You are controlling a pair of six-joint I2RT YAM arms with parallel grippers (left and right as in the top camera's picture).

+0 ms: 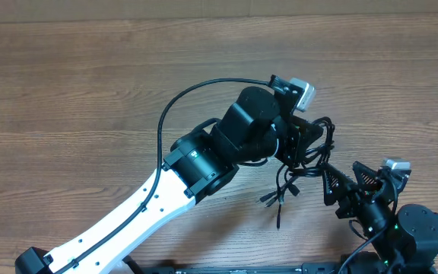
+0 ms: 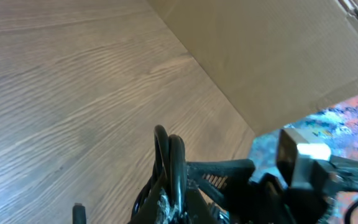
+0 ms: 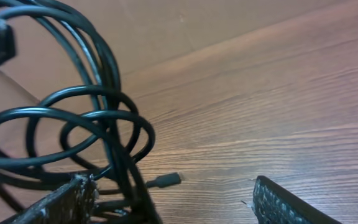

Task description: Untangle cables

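The cables (image 1: pixel 283 190) are thin black cords in a tangled bundle, with plug ends hanging down over the wooden table. My left gripper (image 1: pixel 303 148) is shut on the top of the bundle and holds it up. In the left wrist view two cord loops (image 2: pixel 169 155) stick up between its jaws (image 2: pixel 173 202). My right gripper (image 1: pixel 344 181) is open just right of the bundle. In the right wrist view its fingers (image 3: pixel 171 186) are spread wide. The cable loops (image 3: pixel 92 124) hang against its left finger, and a small plug (image 3: pixel 165 180) lies between the fingers.
A cardboard wall (image 2: pixel 260 56) stands along the far edge of the table (image 1: pixel 90 91). The left arm's own thicker black wire (image 1: pixel 175 106) arcs above its wrist. The right arm's base (image 1: pixel 417 228) is at the bottom right corner.
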